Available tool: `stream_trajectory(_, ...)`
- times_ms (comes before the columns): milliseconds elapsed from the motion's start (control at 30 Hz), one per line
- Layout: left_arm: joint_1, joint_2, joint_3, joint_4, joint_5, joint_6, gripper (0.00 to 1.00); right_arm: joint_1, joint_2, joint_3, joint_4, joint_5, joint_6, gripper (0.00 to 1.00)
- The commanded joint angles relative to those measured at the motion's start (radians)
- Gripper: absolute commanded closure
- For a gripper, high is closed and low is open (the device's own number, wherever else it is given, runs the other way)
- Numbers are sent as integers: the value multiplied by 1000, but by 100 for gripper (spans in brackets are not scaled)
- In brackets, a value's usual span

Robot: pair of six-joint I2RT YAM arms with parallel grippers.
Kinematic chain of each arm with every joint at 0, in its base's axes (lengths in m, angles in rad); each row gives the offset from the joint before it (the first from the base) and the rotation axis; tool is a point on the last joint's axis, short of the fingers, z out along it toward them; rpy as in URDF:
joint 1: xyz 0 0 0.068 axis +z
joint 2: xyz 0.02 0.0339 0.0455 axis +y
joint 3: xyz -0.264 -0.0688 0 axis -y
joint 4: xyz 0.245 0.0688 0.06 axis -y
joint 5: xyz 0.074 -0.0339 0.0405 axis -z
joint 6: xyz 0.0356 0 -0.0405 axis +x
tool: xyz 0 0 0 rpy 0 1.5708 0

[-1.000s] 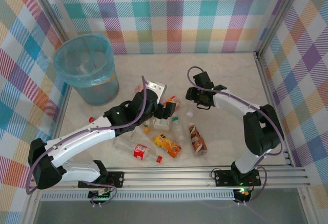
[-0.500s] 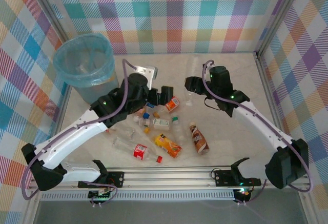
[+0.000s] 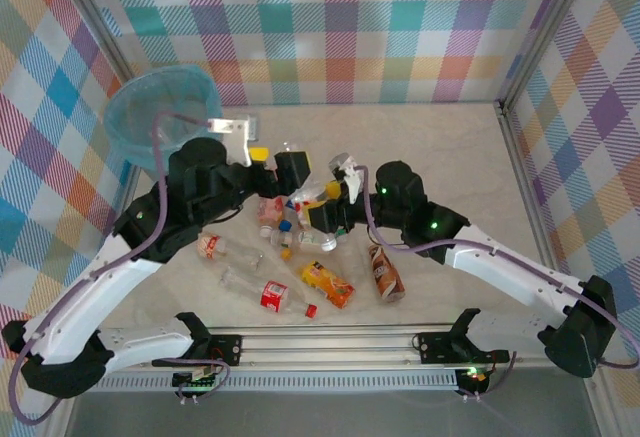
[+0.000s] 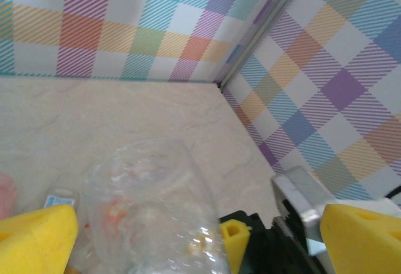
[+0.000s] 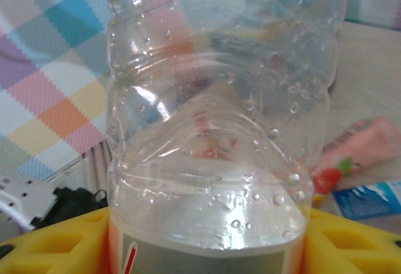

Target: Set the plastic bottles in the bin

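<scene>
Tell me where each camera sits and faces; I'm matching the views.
Top: above and behind the arms, looking down on the table, bin, left arm, right arm.
Left wrist: faces the far corner; open left pincer frames a clear bottle.
Right wrist: looks along the right pincer, shut on the clear bottle.
Shared: that bottle.

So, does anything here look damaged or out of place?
Yes. The clear bottle clamped in the right tool is dented inward around its middle, its wall creased. The other bottles lie tipped on their sides, strewn across the table instead of in the bin.
</scene>
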Motion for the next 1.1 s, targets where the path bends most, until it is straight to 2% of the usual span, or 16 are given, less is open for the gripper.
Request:
stream_trajectory(0, 6, -70, -51, -19, -33, -78, 2, 60, -22, -8, 87, 11, -71, 38)
stream_trajectory(133, 6, -120, -75, -45, -26, -97, 3, 143, 4, 8, 92, 71, -117, 38)
stream_trajectory(267, 6, -157, -84, -88, -39, -98, 8, 167, 35, 25, 93, 81, -124, 38)
stream_trajectory(500, 6, -199, -101, -126, -100, -90, 20, 171, 75, 56, 98, 86, -141, 38)
stream_trajectory(733, 6, -175, -100, -174, -116, -72, 16, 170, 102, 80, 112, 90, -155, 38)
stream_trajectory(1067, 5, -155, -104, -160, -92, -48, 29, 170, 121, 87, 120, 77, -165, 38)
